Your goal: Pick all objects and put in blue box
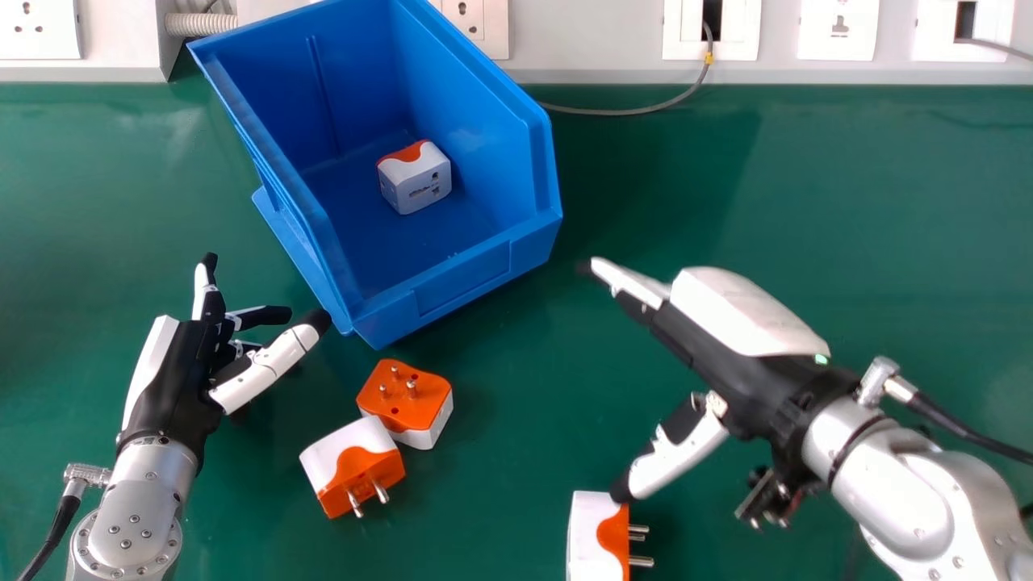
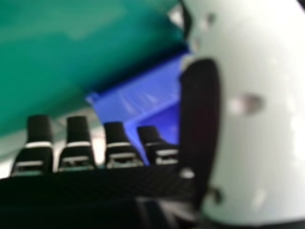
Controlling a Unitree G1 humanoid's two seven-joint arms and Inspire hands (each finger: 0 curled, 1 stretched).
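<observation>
Right hand (image 1: 742, 379) is hovering above the table (image 1: 807, 202), arm coming in from the lower right of the head view. Hand is angling diagonally, straight fingers pointing up-left toward the blue box (image 1: 464, 282) side, back of the hand facing up and away. Thumb is spreading well clear of the fingers and slanting down-left, so hand is sitting wide open, holding nothing. Thumb tip is overlapping the top edge of the near adapter (image 1: 589, 537) in the head view; can't tell if it's touching. That adapter is lying at the bottom edge, pins pointing right. Right hand view is showing the fingertips with the box beyond them. Left hand (image 1: 177, 363) is resting open at the left, thumb extending toward the box's front corner. Two more are lying on the table between the hands, closer to the left one: the pins-up adapter (image 1: 411, 403) is sitting just off the box front, and the tilted adapter (image 1: 355, 468) is lying beside it, pins pointing down-right. White-and-orange boxed adapter (image 1: 416, 181) is sitting on the box floor.
</observation>
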